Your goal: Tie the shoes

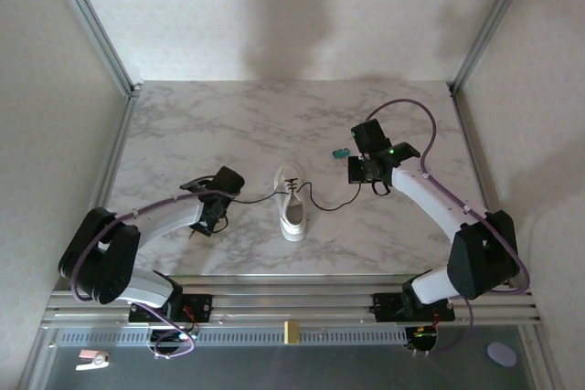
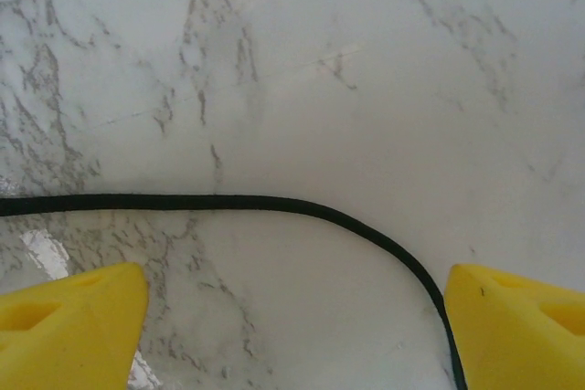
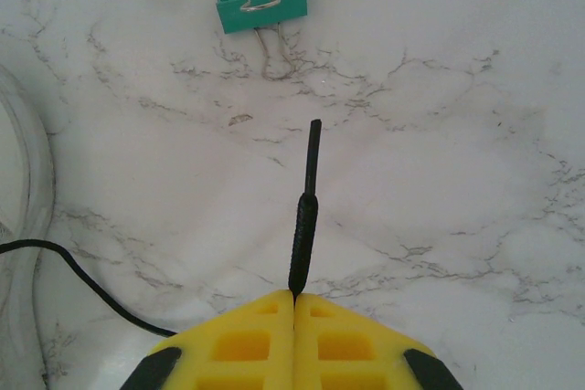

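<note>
From above, the white sneaker [image 1: 292,210] is seen mid-table between both arms, its black laces [image 1: 322,200] trailed sideways. At the left wrist, the fingers [image 2: 69,331] of the left gripper [image 2: 294,280] are held wide apart, a lace [image 2: 228,201] lying on the marble [image 2: 384,70] just ahead. At the right wrist, the right gripper [image 3: 294,299] is clamped on a lace end [image 3: 304,216], a green binder clip [image 3: 263,2] beyond.

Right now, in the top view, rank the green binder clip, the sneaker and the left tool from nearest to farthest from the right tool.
1. green binder clip, just ahead of the right tool.
2. white sneaker, mid-table.
3. left tool, far side.
</note>
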